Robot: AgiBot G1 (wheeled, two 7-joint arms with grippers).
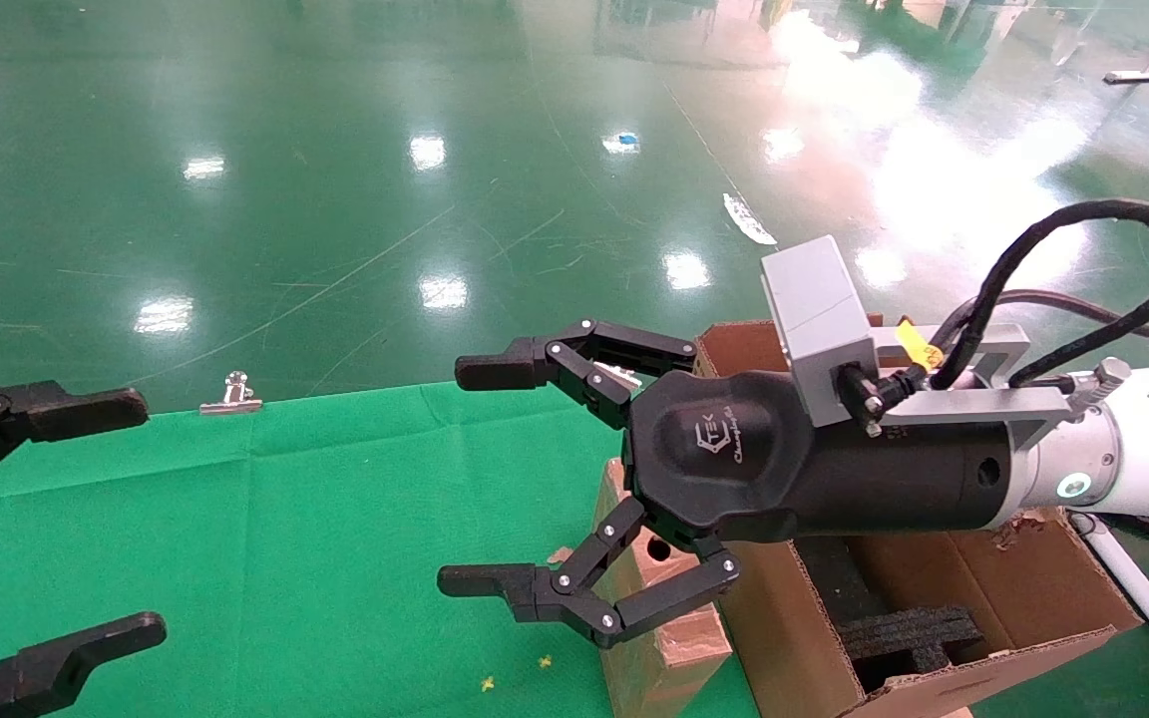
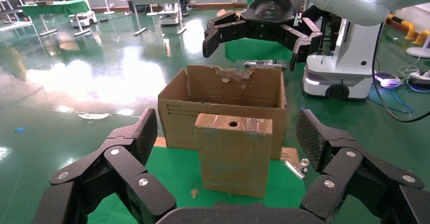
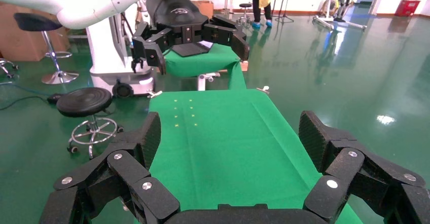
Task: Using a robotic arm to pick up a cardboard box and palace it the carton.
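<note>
At the near left edge of the head view, the left black two-finger gripper (image 1: pixel 46 519) hangs over the green cloth-covered table (image 1: pixel 285 538) with its fingers spread wide and nothing between them. Toward the table's right edge, the small narrow brown cardboard box with glossy taped faces (image 1: pixel 659 623) stands upright on the cloth, one round hole in its upward narrow face; the left wrist view shows it (image 2: pixel 233 153) free, touching neither gripper. Above and partly in front of it, the right black multi-link gripper (image 1: pixel 470 474) of the white robotic arm with grey camera block and black cable (image 1: pixel 934 439) hovers with its jaws wide apart and empty. Just beside the box, off the table's right edge, sits the large brown corrugated carton with torn flaps (image 1: pixel 1013 588), black foam blocks (image 1: pixel 909 638) inside. At the cloth's far edge lies a small metal binder clip (image 1: pixel 231 399), and beyond spreads the shiny green floor (image 1: pixel 435 150)
</note>
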